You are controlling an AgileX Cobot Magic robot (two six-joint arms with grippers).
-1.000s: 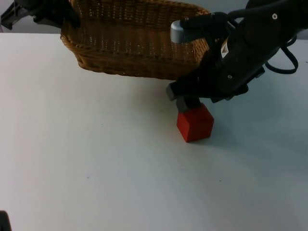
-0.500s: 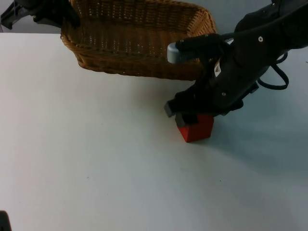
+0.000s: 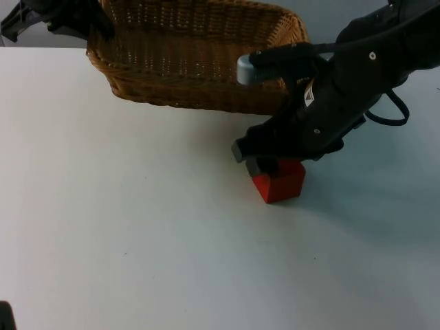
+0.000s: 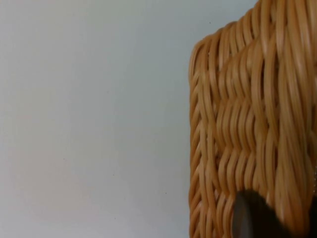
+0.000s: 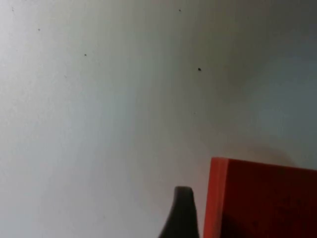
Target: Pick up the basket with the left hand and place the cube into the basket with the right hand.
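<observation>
You have the small red cube point(image 3: 278, 182) sitting on the white surface point(image 3: 137, 234), nearer the camera than everything else, with one corner turned toward you. Take it as your landmark. Your right hand point(image 3: 265, 163) is directly on top of the cube's far upper edge, its grey-tipped fingers point(image 3: 253, 165) reaching down at the cube's left side. In the right wrist view one dark fingertip point(image 5: 181, 213) stands just beside the cube's red face point(image 5: 262, 198), with a thin sliver of surface between them, so the hand is spread around the cube and not yet squeezing it; the other finger is out of sight, presumably on the opposite face. It sits this low because you need both fingers straddling the block before you close.

Beyond the cube, just past your right arm, lies the woven tan wicker basket point(image 3: 196, 62), long and shallow, its near wall close behind the cube. That keeps the carry short once you lift.

At the basket's far left corner, well apart from the cube, your left hand point(image 3: 65, 17) is at the rim. The left wrist view shows wicker weave point(image 4: 247, 124) right against a dark fingertip point(image 4: 252, 218), which suggests a grip on the rim, but you cannot tell for certain whether those fingers are clamped.

Judging by this, the cube grasp is the step in hand.
</observation>
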